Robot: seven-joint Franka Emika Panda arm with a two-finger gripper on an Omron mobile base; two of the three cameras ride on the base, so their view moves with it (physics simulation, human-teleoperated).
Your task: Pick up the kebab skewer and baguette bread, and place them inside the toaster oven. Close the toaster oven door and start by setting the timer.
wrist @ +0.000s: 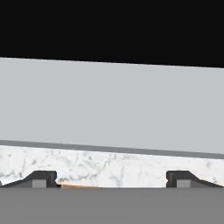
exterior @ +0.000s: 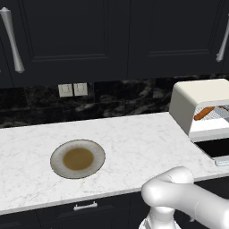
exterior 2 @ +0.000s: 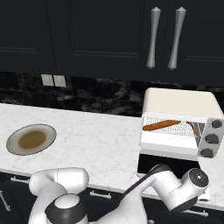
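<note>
The cream-white toaster oven (exterior 2: 179,103) stands at the right end of the counter. Its black door (exterior 2: 146,162) is folded down flat in front. On the wire rack inside lie the orange-brown baguette bread (exterior 2: 161,125) and, to its right, the thin kebab skewer (exterior 2: 194,128). The left base view also shows the toaster oven (exterior: 197,96), the baguette bread (exterior: 204,113) and the lowered door (exterior: 214,147). My wrist (exterior 2: 192,183) hangs low, just in front of the door's edge. My gripper (wrist: 111,181) is open, fingertips (wrist: 41,178) wide apart, nothing between them, facing a flat grey surface above marble.
An empty brown-centred plate (exterior: 78,159) sits on the marble counter (exterior: 134,138) to the left. Three dark knobs (exterior 2: 211,138) line the oven's right front. Dark upper cabinets with silver handles (exterior 2: 153,37) hang above. The counter's front edge runs just behind my arm.
</note>
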